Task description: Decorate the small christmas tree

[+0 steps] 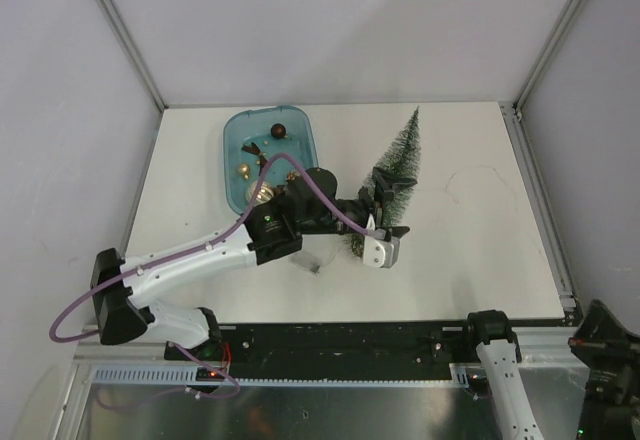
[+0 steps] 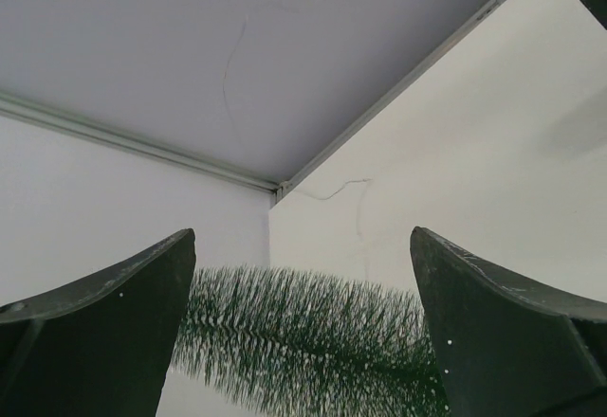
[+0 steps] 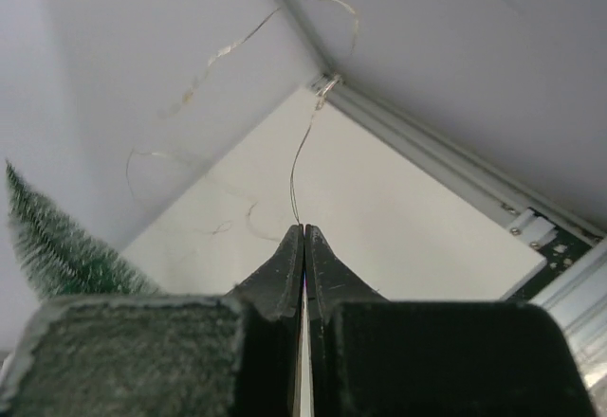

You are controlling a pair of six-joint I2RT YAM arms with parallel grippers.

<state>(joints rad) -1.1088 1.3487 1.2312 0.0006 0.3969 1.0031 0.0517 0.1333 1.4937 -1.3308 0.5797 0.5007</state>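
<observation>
Right up against the left wrist camera, the two dark fingers (image 2: 114, 322) of the left gripper (image 2: 303, 237) stand wide apart, one in each lower corner of the frame. Nothing is clamped between them. The small christmas tree (image 2: 303, 341) runs across the bottom of that view in the gap between and beyond them, green bristles frosted at the tips.

From above, the left arm (image 1: 190, 265) reaches from the lower left of the frame up and to the right, its wrist bent so the open jaws sit either side of the tree's lower part at centre frame. The tree's tip points toward the upper right. I can't tell from here whether it stands straight or leans.

The blue tray (image 1: 232, 160) sits just left of the tree, upper centre, on the white table (image 1: 480, 260).

In the right wrist view, the right gripper (image 3: 303, 237) is closed tight, and a thin wire (image 3: 296, 175) rises from its tips, apparently pinched there.
</observation>
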